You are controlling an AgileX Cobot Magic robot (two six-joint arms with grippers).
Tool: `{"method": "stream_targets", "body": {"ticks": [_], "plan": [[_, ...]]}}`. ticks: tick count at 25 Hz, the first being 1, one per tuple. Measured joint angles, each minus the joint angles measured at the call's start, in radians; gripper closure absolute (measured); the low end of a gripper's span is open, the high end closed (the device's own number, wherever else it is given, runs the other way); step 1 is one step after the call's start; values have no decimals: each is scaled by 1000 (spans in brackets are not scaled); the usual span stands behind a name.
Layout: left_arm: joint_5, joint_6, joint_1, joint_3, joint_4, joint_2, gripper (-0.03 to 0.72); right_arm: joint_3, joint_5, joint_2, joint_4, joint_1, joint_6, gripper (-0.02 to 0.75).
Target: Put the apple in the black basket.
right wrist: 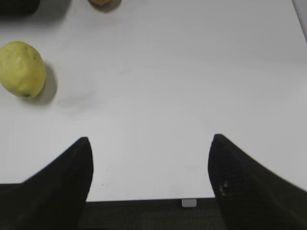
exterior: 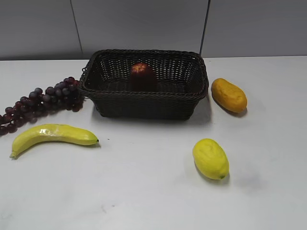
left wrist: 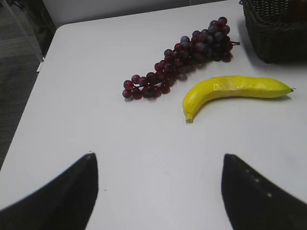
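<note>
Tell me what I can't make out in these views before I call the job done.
- Apple: exterior view, lower part hidden by the black basket front wall; its contact with the floor is unseen.
- Basket: left wrist view, cut off by the top-right corner.
- Orange fruit: right wrist view, cut by the top edge.
- Grapes: exterior view, run off the left edge.
- Both arms: absent from the exterior view.

The black basket (exterior: 144, 98) is woven wicker, dark and rough-textured, with a braided rim. Inside it the apple (exterior: 142, 73) looks dark red with a dull sheen. The table (exterior: 144, 191) is smooth, matt white. My left end effector (left wrist: 158, 191) and right end effector (right wrist: 149, 179) have matt black fingers. The banana (left wrist: 235, 89) is glossy yellow; the lemon (right wrist: 21, 69) is finely dimpled.
</note>
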Motion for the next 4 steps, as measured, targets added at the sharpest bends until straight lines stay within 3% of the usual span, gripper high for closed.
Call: {"method": "stream_targets", "body": {"ticks": [4], "plan": [[0, 0, 0, 0, 0, 0, 99, 2, 0, -113, 0, 0, 0, 173]]}}
